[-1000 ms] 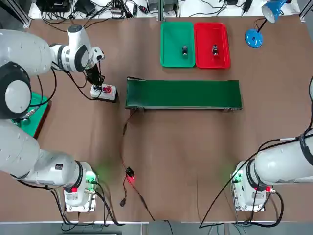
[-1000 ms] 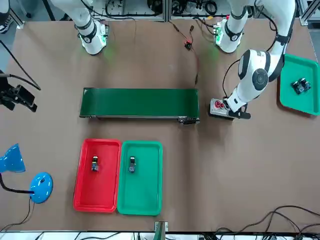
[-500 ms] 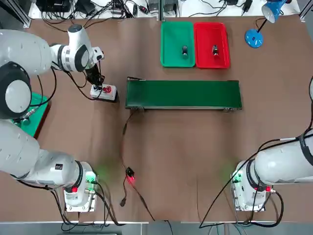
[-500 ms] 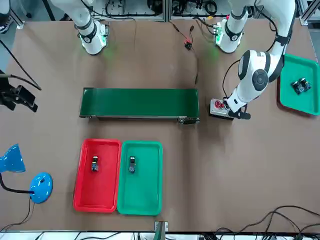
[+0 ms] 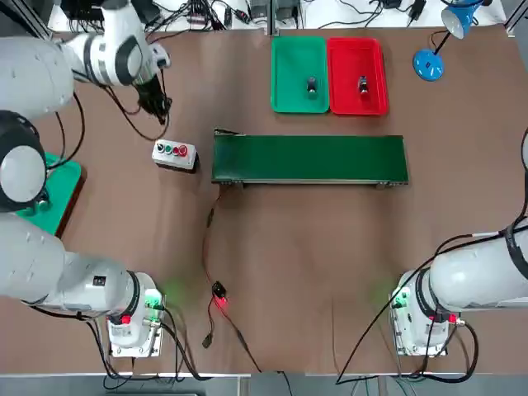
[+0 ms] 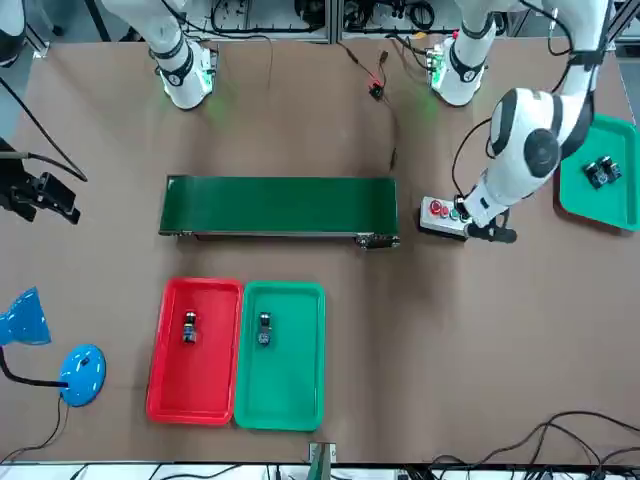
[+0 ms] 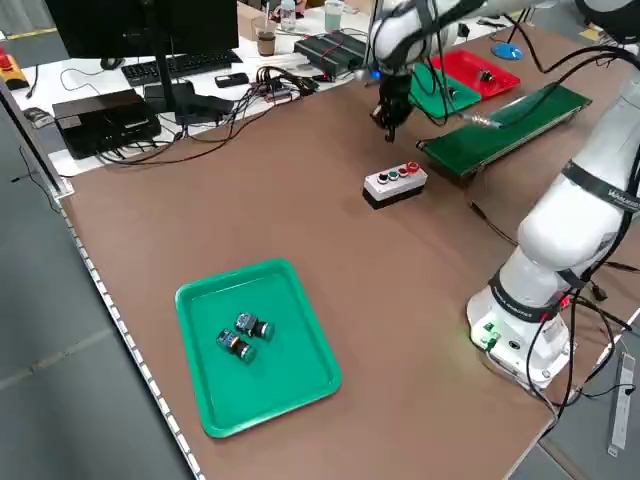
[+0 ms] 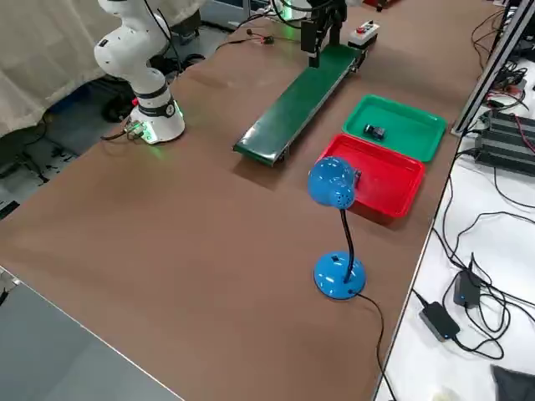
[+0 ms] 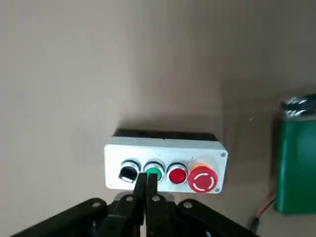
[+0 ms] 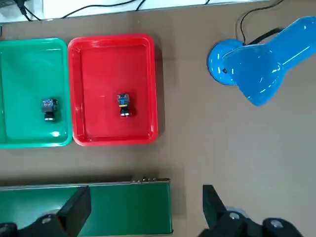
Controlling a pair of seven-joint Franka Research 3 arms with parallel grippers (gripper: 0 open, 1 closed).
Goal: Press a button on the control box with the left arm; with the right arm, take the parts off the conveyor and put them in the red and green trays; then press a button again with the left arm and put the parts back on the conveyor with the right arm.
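The left gripper (image 9: 146, 185) hangs above the control box (image 5: 174, 154), apart from it, fingers (image 9: 140, 190) pressed together with nothing between them. The control box sits on the table (image 5: 289, 247) just beside the conveyor's (image 5: 309, 158) end; no lettering on it can be read. The belt carries nothing. Beyond the conveyor, the green tray (image 5: 299, 74) and red tray (image 5: 356, 76) lie touching side by side, one part in each: green-tray part (image 5: 311, 85), red-tray part (image 5: 362, 83). The right gripper (image 10: 143, 210) hovers above the conveyor's other end, fingers spread wide and empty.
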